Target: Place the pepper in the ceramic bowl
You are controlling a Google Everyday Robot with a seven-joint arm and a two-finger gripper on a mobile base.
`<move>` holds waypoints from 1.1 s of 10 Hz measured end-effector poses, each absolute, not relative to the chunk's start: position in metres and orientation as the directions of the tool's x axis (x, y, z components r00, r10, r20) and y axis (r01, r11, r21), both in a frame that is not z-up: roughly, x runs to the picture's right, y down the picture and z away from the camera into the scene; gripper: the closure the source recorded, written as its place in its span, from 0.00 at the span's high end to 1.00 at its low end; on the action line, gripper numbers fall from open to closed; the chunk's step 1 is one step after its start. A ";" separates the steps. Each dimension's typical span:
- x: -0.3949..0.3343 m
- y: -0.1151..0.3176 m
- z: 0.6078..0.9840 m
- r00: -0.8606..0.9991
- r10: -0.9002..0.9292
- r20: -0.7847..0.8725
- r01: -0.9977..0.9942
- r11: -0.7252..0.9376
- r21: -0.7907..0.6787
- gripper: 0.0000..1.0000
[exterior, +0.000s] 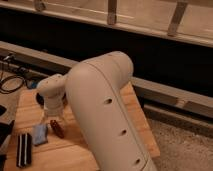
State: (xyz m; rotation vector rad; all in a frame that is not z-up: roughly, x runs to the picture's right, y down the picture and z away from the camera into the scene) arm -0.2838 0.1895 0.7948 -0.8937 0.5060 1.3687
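Observation:
The pepper, a small dark red tapered piece, lies on the wooden table. My gripper points down at the end of the cream arm, directly over the pepper's far end and very close to it. The arm's wrist hides most of the black ceramic bowl. Only dark slivers of the bowl show at both sides of the wrist, behind the pepper.
A pale blue-grey flat piece lies just left of the pepper. A black ridged object lies near the table's front left. Cables run off the table's left end. The large arm link covers the table's middle and right.

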 end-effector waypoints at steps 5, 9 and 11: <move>-0.272 0.214 0.813 0.160 0.547 -0.822 -0.982 0.001 -0.190 0.81; -0.265 0.229 0.821 0.143 0.508 -0.850 -0.986 -0.003 -0.167 0.81; -0.260 0.233 0.824 0.124 0.499 -0.858 -0.988 -0.015 -0.151 0.81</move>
